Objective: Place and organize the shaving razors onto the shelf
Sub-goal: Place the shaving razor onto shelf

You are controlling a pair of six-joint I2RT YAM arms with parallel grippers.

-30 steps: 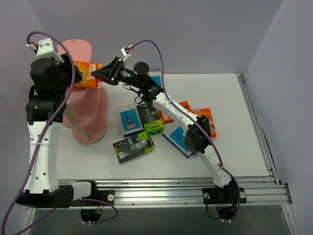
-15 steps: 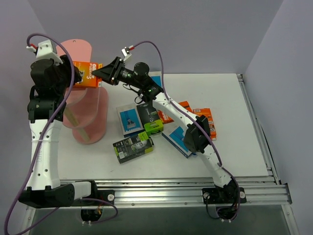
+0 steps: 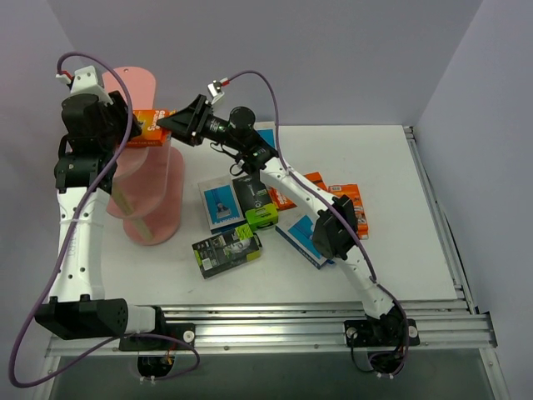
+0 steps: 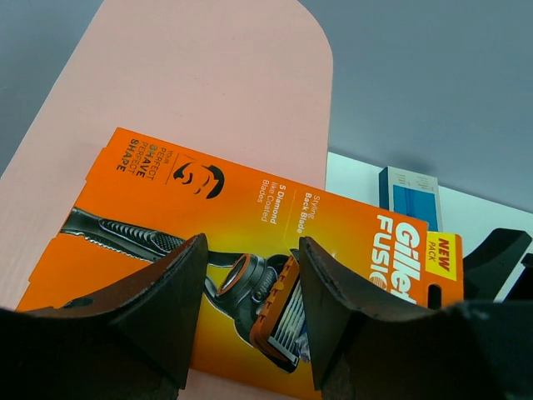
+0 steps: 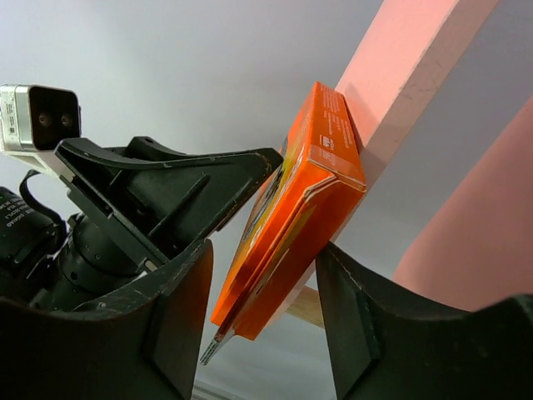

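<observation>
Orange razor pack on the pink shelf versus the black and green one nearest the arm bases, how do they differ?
The orange pack is bright orange; the black pack is dark with lime trim. The orange pack lies on the top board of the shelf, overhanging the edge; the black pack lies wholly on the table. Both are flat rectangular boxes.

Orange razor pack (image 3: 148, 127) at pink shelf (image 3: 154, 204) top, other packs (image 3: 226, 250) scattered on table (image 3: 400, 250)
</observation>
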